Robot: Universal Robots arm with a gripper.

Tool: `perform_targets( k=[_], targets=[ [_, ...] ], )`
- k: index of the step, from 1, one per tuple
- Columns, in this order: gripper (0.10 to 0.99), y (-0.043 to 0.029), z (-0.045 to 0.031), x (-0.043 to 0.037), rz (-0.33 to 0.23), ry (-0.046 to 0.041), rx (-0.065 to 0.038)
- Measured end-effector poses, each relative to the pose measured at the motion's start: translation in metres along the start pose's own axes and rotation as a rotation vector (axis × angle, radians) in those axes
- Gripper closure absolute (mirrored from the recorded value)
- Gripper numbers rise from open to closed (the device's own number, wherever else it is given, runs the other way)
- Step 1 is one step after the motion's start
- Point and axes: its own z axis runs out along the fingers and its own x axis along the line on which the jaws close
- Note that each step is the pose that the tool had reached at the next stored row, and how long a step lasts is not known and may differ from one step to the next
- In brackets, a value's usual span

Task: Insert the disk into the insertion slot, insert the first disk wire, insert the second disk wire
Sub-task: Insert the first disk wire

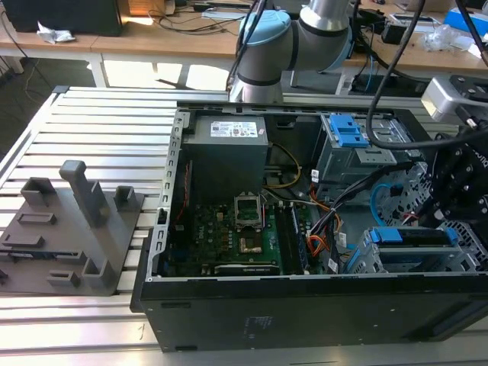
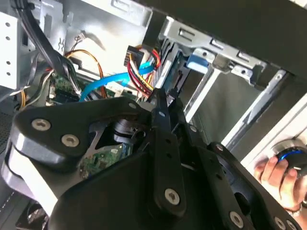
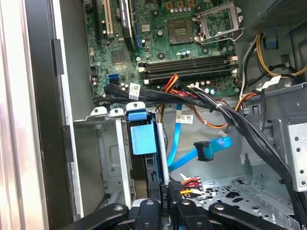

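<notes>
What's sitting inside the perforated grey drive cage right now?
The disk, edge-on in its blue carrier, sits inside the insertion slot. Its connector end is covered by the gripper, so any plugged wire cannot be seen.

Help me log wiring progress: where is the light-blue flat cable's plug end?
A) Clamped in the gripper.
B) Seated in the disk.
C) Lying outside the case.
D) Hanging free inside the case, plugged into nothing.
D: in the first wrist view the second disk wire ends in a plug hanging in open space, clear of the disk and of the gripper, which is shut on the first disk wire.
</notes>
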Motion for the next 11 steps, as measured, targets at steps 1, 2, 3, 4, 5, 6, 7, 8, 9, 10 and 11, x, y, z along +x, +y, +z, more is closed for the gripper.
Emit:
perform_targets(
  k=[1,2,3,4,5,6,7,8,9,10,11],
  targets=[
    [0.898,-0.0009,0.0008,-0.0001,-0.020,0.0014,0.000],
    [0.898,-0.0017,0.0019,-0.0002,-0.048,0.0028,0.001],
    [0.898,-0.0035,0.0035,-0.0005,-0.059,0.0032,0.001],
    [0.898,-0.0037,0.0050,-0.0001,-0.059,0.0005,0.000],
    [0.898,-0.0041,0.0061,0.0016,-0.059,0.0003,0.000],
    [0.898,-0.0043,0.0069,0.0031,-0.059,0.0003,0.000],
    [0.898,-0.0043,0.0075,0.0036,-0.059,0.0002,0.000],
    [0.898,-0.0044,0.0078,0.0036,-0.059,-0.0002,0.000],
    [0.898,-0.0044,0.0081,0.0037,-0.059,-0.0026,0.000],
    [0.898,-0.0044,0.0084,0.0036,-0.059,-0.0115,-0.001],
    [0.898,-0.0044,0.0084,0.0036,-0.060,-0.0176,-0.001]
  ],
)
